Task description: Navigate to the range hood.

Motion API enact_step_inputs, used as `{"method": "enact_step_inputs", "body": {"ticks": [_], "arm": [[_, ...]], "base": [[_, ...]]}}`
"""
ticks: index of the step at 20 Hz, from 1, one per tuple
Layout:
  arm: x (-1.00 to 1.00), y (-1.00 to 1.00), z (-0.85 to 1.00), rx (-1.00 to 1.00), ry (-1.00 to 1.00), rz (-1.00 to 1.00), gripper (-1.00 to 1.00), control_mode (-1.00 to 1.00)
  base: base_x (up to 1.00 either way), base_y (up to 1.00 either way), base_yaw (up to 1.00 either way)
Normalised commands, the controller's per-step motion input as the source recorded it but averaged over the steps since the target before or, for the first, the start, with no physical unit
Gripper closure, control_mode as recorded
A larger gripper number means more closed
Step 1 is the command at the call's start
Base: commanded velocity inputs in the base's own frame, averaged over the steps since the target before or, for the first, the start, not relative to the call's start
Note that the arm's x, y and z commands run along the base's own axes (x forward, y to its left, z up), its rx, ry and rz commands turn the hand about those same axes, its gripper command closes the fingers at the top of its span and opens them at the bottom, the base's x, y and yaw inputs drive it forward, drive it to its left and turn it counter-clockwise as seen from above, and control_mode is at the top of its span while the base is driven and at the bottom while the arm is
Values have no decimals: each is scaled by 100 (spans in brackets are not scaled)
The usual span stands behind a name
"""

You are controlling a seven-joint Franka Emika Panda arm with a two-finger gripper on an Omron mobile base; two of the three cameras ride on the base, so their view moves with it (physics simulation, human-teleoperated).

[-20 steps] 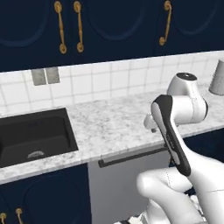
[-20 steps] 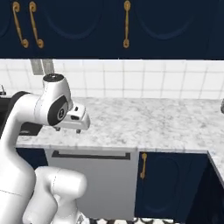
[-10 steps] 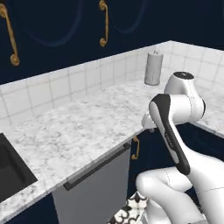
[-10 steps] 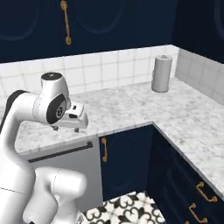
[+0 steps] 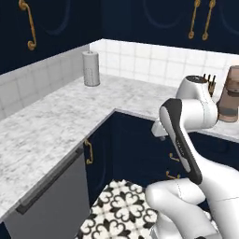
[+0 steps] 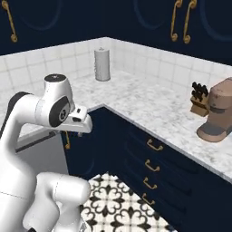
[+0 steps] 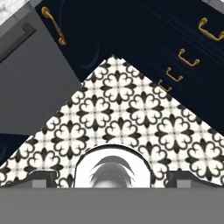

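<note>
The range hood is out of view. My gripper (image 7: 111, 178) points down at the patterned floor, folded close to the arm over the gap before the corner cabinets. Its fingertips (image 7: 44, 176) stand far apart at the bottom of the hand view with nothing between them, so it is open. From the right base camera, the hand (image 6: 79, 120) juts out beside the arm's upper joint, level with the counter edge.
An L-shaped marble counter (image 5: 51, 126) wraps the corner. A paper towel roll (image 6: 102, 65) stands in the corner; a knife block (image 6: 198, 99) and brown coffee machine (image 6: 218, 116) sit on the right run. Below are a grey dishwasher (image 7: 30, 74), navy drawers (image 6: 154, 156) and tiled floor (image 7: 131, 113).
The whole scene has swung: the base has turned right. The sink has left the views, and the counter corner, knife block and coffee machine have come in. The arm keeps its folded pose.
</note>
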Motion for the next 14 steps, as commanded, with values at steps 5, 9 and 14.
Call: {"method": "enact_step_inputs", "body": {"ticks": [5,9,14], "arm": [[0,0,0,0,0,0,-100,100],[0,0,0,0,0,0,-100,100],[0,0,0,0,0,0,-100,100]], "base": [[-100,-6,-43],[-100,0,-36],[-100,0,-38]]}}
